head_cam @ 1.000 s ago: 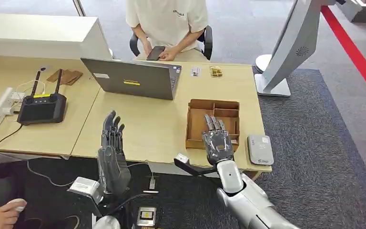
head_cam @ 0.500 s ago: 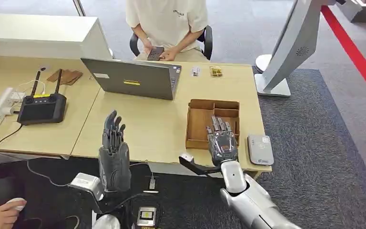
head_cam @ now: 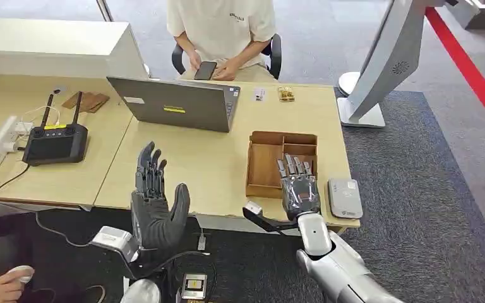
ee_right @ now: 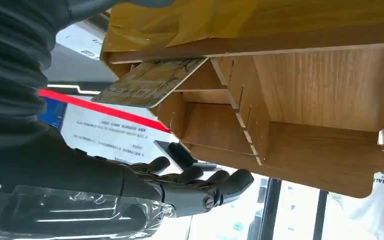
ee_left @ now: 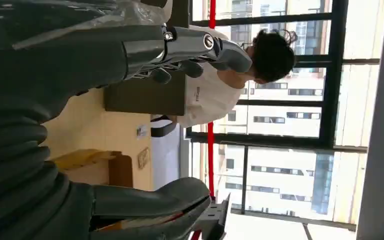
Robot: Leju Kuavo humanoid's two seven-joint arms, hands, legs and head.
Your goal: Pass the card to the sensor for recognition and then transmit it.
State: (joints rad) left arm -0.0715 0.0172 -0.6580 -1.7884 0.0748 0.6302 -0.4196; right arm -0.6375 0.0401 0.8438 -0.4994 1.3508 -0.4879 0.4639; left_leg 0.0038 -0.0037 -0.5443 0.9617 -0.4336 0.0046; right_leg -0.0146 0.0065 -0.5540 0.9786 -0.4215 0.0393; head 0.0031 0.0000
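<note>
- Broadly, the desk [head_cam: 208, 170] of pale wood spans the head view; a person [head_cam: 221, 28] in a light shirt sits at its far side, holding a phone [head_cam: 206, 69].
- A grey laptop [head_cam: 175, 104] stands on the desk with its lid toward the robot.
- A wooden tray [head_cam: 266, 165] with compartments sits on the desk's right part; the right wrist view looks into its dividers [ee_right: 245, 120].
- The left hand [head_cam: 155, 202] is raised upright over the near desk edge, fingers apart and thumb spread, holding nothing.
- The right hand [head_cam: 299, 189] hovers flat over the tray's near right corner, fingers extended and slightly apart, nothing in its grasp.
- A black controller [head_cam: 57, 142] with two antennas lies on the adjoining desk at left.
- A grey sensor [head_cam: 345, 197] lies flat on the desk just beside the tray, near the right edge.
- The card [ee_right: 150, 82] leans tilted in one tray compartment, close by the right hand.
</note>
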